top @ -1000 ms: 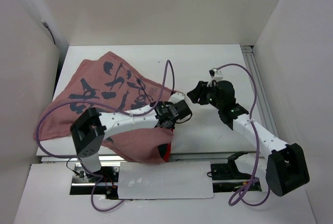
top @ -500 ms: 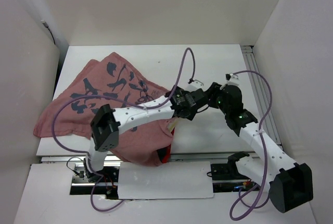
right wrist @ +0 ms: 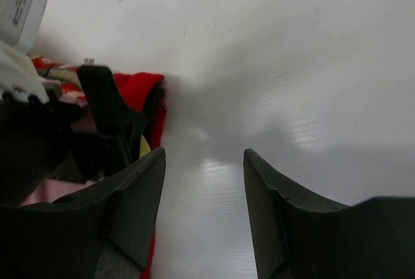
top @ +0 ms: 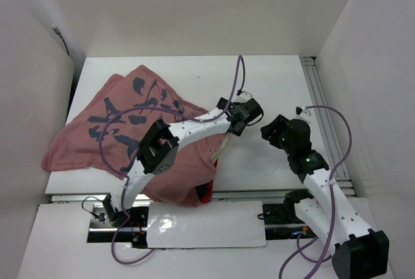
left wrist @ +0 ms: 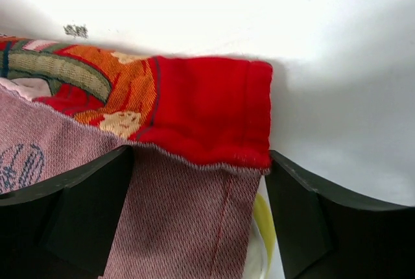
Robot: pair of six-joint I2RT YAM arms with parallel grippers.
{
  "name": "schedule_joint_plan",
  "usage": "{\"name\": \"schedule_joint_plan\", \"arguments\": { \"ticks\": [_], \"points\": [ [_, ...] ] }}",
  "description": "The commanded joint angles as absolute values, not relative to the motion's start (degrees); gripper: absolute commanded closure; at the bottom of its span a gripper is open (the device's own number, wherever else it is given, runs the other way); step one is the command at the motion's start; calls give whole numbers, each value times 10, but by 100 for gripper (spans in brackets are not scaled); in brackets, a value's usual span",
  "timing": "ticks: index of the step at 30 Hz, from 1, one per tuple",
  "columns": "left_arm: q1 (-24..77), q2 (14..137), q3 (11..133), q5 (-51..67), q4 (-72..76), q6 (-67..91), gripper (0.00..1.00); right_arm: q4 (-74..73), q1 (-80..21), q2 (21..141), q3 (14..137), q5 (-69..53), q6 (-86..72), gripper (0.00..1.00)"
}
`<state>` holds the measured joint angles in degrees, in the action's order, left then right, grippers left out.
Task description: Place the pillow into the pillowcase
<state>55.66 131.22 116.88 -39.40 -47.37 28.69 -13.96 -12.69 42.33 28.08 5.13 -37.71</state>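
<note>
The pillowcase (top: 123, 123) lies rumpled on the left half of the table, faded pinkish-red side up with dark markings. Its right corner is folded back bright red (left wrist: 207, 104) and also shows in the right wrist view (right wrist: 139, 87). A yellowish sliver of printed fabric (top: 217, 151) peeks from the case's right edge, seen close in the left wrist view (left wrist: 262, 220). My left gripper (top: 251, 111) hovers over that corner, open, the fabric lying loose between its wide jaws (left wrist: 201, 157). My right gripper (top: 267, 130) sits just to the right, open and empty over bare table (right wrist: 204, 156).
White walls enclose the table (top: 259, 78) on the left, back and right. An aluminium rail (top: 321, 97) runs along the right side. Purple cables loop above both arms. The pillowcase's near edge hangs over the table's front edge (top: 201, 191).
My left gripper went from shut to open and moved right and farther out, past the pillowcase's corner. The right arm pulled back to the right and nearer its base.
</note>
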Motion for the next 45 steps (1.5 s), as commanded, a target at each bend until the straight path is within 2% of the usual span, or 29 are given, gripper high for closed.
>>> {"name": "schedule_joint_plan", "arguments": {
  "ticks": [1, 3, 4, 5, 7, 8, 10, 11, 19, 23, 25, 26, 29, 33, 35, 39, 43, 45],
  "points": [
    [562, 1333, 1197, -431, -456, 293, 7, -147, -123, 391, 268, 18, -388, 41],
    [562, 1339, 1197, -439, -456, 293, 12, -147, -123, 381, 260, 3, -382, 41],
    [562, 1339, 1204, -439, -456, 293, 23, -135, -123, 381, 260, -18, -370, 42],
    [557, 1339, 1211, -446, -456, 298, 29, -135, -123, 381, 255, -32, -361, 48],
    [557, 1339, 1219, -446, -450, 298, 42, -111, -123, 386, 255, -81, -339, 49],
    [557, 1339, 1219, -446, -450, 305, 67, -101, -123, 386, 247, -101, -330, 49],
    [552, 1339, 1232, -446, -442, 314, 91, -60, -123, 409, 233, -163, -312, 49],
    [552, 1339, 1232, -446, -437, 314, 100, -44, -123, 419, 219, -183, -312, 49],
    [546, 1261, 1220, -422, -367, 271, 100, 148, -168, 536, 204, -298, -287, 47],
    [558, 1232, 1207, -399, -348, 255, 100, 276, -208, 626, 199, -288, -301, 45],
    [558, 1224, 1207, -391, -348, 249, 100, 303, -216, 686, 206, -280, -316, 51],
    [558, 1217, 1207, -391, -348, 249, 100, 330, -221, 701, 212, -279, -316, 60],
    [558, 1211, 1212, -376, -343, 243, 100, 384, -221, 743, 212, -301, -329, 61],
    [558, 1206, 1223, -382, -343, 226, 100, 349, -229, 710, 231, -289, -309, 63],
    [558, 1201, 1228, -376, -343, 221, 100, 275, -229, 654, 231, -237, -274, 57],
    [552, 1195, 1228, -364, -343, 221, 100, 217, -234, 621, 242, -214, -259, 57],
    [552, 1189, 1241, -349, -331, 208, 100, 216, -239, 635, 222, -230, -259, 67],
    [552, 1189, 1247, -349, -331, 203, 100, 225, -239, 627, 204, -221, -273, 67]
  ]
}}
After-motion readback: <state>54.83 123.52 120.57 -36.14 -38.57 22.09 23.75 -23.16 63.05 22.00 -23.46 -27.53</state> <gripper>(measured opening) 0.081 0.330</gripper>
